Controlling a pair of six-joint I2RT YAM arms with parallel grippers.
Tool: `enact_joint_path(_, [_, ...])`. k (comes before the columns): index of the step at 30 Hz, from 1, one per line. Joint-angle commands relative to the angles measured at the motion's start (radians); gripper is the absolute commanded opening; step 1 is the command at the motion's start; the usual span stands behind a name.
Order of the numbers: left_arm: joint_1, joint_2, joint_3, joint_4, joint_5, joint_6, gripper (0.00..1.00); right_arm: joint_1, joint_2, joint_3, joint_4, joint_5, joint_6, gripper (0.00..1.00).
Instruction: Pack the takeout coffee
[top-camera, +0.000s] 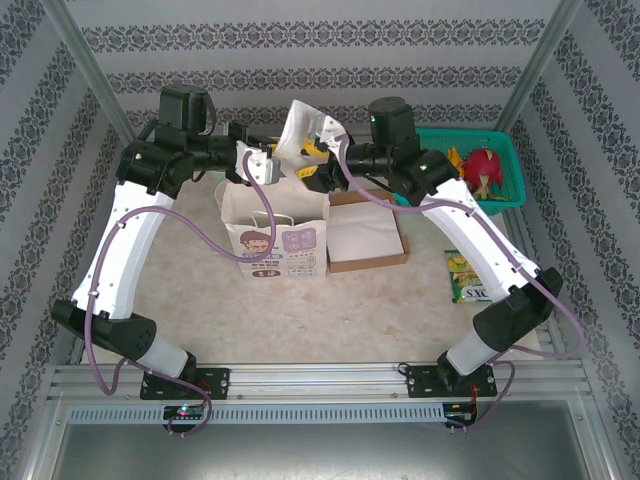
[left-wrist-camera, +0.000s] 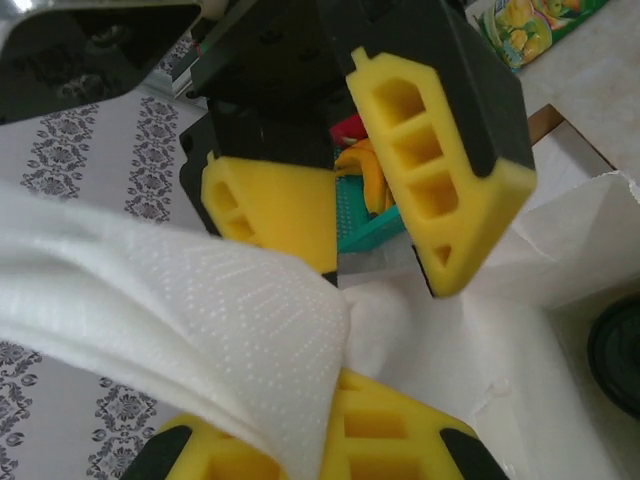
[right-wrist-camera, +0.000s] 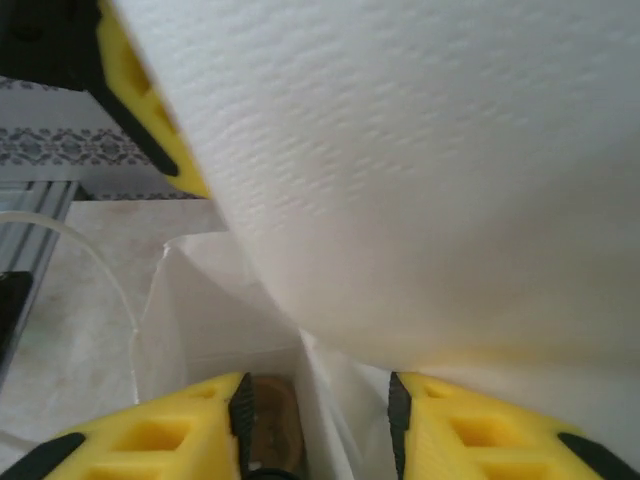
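At the centre of the top view both arms meet over the open paper bag (top-camera: 275, 228) standing on the tabletop (top-camera: 350, 310). The left pincer (top-camera: 257, 165) is closed tight on a white napkin (left-wrist-camera: 200, 310), while the right pincer (right-wrist-camera: 318, 410) faces it with its jaws part open and nothing between them. The takeout coffee (left-wrist-camera: 620, 350) is hard to make out: a dark round rim at the right edge of the left wrist view is probably its black lid, seemingly low inside the bag. The step in hand looks like adding the napkin. Next, the left arm needs to release it.
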Motion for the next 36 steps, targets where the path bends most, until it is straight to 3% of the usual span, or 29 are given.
enact_joint_path(1, [0.009,-0.029,0.003,0.012,0.059,-0.018,0.00,0.036,-0.029,-0.029,0.106,0.101,-0.044,0.61])
enact_joint_path(5, [0.009,-0.030,0.017,-0.018,0.080,-0.015,0.00,0.062,-0.029,-0.059,0.193,0.189,-0.056,0.72])
enact_joint_path(8, [0.008,-0.034,0.023,-0.046,0.092,-0.005,0.00,0.066,-0.039,-0.090,0.270,0.198,-0.053,0.74])
enact_joint_path(13, [0.009,-0.040,0.038,-0.094,0.099,0.014,0.00,0.090,-0.024,-0.075,0.248,0.243,-0.152,0.74])
enact_joint_path(14, [0.008,-0.038,0.041,-0.103,0.095,0.017,0.00,0.090,-0.022,-0.069,0.239,0.239,-0.165,0.70])
enact_joint_path(18, [0.009,-0.040,0.044,-0.113,0.074,0.023,0.03,0.092,-0.037,-0.069,0.196,0.196,-0.196,0.40])
enact_joint_path(21, [0.011,-0.054,0.041,-0.106,0.079,0.013,0.20,0.091,-0.045,-0.069,0.145,0.170,-0.206,0.22])
enact_joint_path(22, [0.013,-0.061,0.037,-0.098,0.081,0.005,0.33,0.092,-0.047,-0.070,0.130,0.166,-0.205,0.18])
enact_joint_path(23, [0.017,-0.073,0.028,-0.079,0.081,-0.008,0.39,0.090,-0.050,-0.069,0.111,0.163,-0.206,0.14])
enact_joint_path(26, [0.042,-0.112,-0.026,0.002,0.073,-0.048,0.52,0.082,-0.051,-0.064,0.070,0.164,-0.208,0.04])
enact_joint_path(32, [0.099,-0.168,-0.103,0.115,0.023,-0.114,0.63,0.075,-0.047,-0.061,0.034,0.140,-0.204,0.01])
enact_joint_path(36, [0.098,-0.190,-0.144,0.173,0.072,-0.139,0.90,0.079,-0.026,-0.039,0.026,0.111,-0.188,0.00])
